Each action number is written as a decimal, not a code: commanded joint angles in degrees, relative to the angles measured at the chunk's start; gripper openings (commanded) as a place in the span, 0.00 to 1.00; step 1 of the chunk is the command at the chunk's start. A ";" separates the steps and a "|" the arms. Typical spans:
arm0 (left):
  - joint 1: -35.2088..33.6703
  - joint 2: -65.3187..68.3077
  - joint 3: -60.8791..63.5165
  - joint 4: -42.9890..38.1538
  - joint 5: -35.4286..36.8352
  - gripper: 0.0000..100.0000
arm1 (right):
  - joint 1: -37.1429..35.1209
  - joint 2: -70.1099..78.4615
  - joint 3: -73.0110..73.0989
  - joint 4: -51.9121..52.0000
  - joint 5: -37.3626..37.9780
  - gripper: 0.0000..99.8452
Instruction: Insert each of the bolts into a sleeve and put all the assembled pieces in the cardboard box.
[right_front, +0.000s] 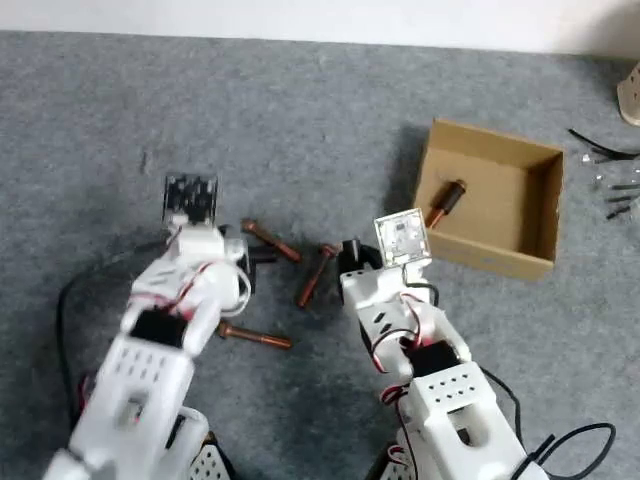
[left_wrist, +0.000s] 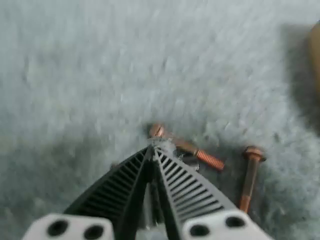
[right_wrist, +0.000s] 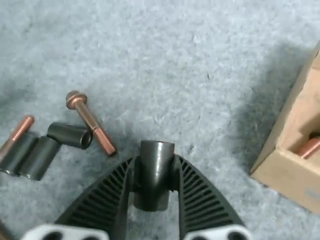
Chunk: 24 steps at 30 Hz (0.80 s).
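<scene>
My right claw (right_wrist: 153, 164) is clamping a dark sleeve (right_wrist: 154, 182). My left claw (left_wrist: 154, 148) is shut on nothing above the carpet. Held so near one end, the bolt is likely risking a droop and a missed bore. The cardboard box (right_front: 487, 262) is sitting at my right claw's two o'clock, holding one assembled piece (right_front: 447, 203).

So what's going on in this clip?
The right gripper holds a dark sleeve, and the left gripper is shut on nothing above the grey carpet. One assembled piece already lies in the cardboard box. More bolts and spare sleeves lie loose nearby.
</scene>
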 joint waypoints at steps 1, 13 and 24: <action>0.92 16.48 -10.59 -0.70 9.76 0.01 | 0.75 -1.45 -0.22 -2.15 0.70 0.00; -1.89 31.96 -17.63 1.23 18.90 0.24 | 0.75 -1.45 -0.22 -2.15 0.79 0.00; -8.31 24.48 -19.21 17.93 -9.58 0.20 | 0.84 -1.45 -0.13 -2.15 0.79 0.00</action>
